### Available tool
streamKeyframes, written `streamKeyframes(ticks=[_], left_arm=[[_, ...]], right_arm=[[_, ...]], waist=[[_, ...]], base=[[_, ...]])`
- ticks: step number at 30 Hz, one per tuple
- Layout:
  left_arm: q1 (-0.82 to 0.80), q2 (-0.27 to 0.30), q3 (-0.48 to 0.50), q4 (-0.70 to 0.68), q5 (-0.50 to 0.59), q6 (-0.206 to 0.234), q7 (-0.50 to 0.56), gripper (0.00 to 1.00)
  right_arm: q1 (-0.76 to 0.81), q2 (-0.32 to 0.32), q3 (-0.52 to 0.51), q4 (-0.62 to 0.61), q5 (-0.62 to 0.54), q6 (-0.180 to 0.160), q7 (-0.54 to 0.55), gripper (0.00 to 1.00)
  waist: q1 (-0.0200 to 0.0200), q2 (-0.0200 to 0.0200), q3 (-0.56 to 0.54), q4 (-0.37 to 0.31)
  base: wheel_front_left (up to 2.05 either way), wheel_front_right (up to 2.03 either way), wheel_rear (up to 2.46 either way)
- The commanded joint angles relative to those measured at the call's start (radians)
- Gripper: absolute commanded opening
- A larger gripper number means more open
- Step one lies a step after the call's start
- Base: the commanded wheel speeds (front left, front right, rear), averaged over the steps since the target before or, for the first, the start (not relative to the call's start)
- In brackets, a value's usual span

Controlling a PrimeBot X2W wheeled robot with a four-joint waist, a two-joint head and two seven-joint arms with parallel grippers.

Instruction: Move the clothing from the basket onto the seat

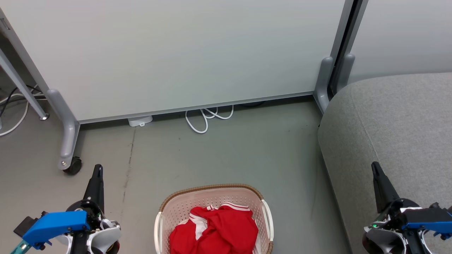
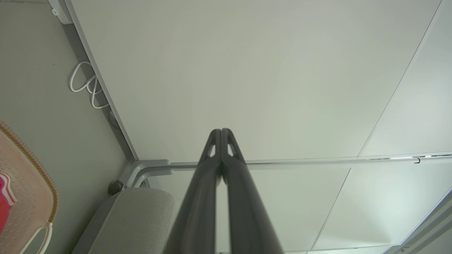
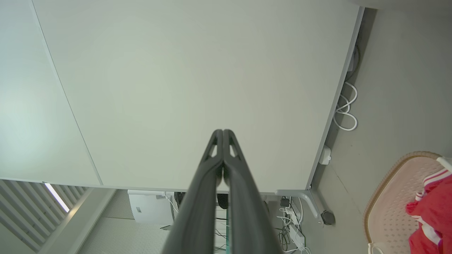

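Left gripper (image 1: 97, 170): two long dark fingers pressed together, holding nothing.
Basket (image 1: 212, 187): oval, perforated cream plastic with a woven brown rim, on the floor (image 1: 247, 148).
Clothing (image 1: 215, 229): crumpled red fabric with white stripes, inside the basket.
Sofa (image 1: 388, 123): rounded grey upholstery, right of the basket.
Right gripper (image 1: 375, 167): fingers together, empty.

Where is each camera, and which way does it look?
Head view: on the head, looking down at the oval cream plastic basket of bright red clothing near the light-grey fabric sofa; left gripper and right gripper show, shut.
Left wrist view: on the left wrist, facing along its fingers at the white panel.
Right wrist view: same, from the right wrist.
All share the basket.
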Motion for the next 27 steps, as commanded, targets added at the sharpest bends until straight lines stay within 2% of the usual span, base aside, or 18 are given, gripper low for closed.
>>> streamKeyframes(ticks=[1, 27], left_arm=[[-0.009, 0.000, 0.001, -0.004, -0.002, -0.004, 0.003, 0.00], [-0.009, 0.000, 0.001, -0.004, -0.002, -0.004, 0.003, 0.00]], right_arm=[[-0.010, -0.004, -0.001, -0.001, 0.003, 0.000, 0.002, 0.00], [-0.010, -0.004, -0.001, -0.001, 0.003, 0.000, 0.002, 0.00]], waist=[[0.0000, 0.0000, 0.000, 0.000], [0.0000, 0.0000, 0.000, 0.000]], base=[[0.00, 0.00, 0.00], [0.00, 0.00, 0.00]])
